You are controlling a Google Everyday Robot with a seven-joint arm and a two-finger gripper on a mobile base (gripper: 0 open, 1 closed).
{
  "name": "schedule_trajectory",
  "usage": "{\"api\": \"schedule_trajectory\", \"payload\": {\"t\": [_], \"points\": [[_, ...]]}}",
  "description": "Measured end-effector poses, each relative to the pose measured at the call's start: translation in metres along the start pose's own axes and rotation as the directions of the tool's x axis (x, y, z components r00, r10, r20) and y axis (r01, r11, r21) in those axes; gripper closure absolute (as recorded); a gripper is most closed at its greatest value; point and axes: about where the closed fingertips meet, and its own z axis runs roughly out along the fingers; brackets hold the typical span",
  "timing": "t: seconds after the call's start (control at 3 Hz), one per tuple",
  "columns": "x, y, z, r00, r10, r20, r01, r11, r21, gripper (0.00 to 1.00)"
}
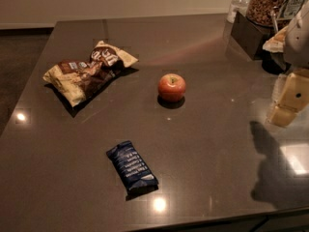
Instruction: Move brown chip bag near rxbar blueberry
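Dark tabletop fills the view, front edge closest. Brown chip bag lies flat at back left, crinkled, touching nothing else. Gripper hangs at far right above the table, clear of all items; spread open. Rxbar blueberry lies flat front-centre, angled, well apart from the bag. Apple sits upright mid-table, between bag and gripper.

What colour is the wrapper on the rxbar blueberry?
The rxbar blueberry is dark blue with white text, seen in the camera view. The gripper is far right.
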Motion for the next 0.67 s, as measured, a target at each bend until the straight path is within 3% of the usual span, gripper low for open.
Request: {"api": "schedule_trajectory", "payload": {"t": [0.67], "points": [[-0.01,-0.003,0.002,1.0,-0.023,0.012,0.023,0.9997,-0.005,0.0]]}}
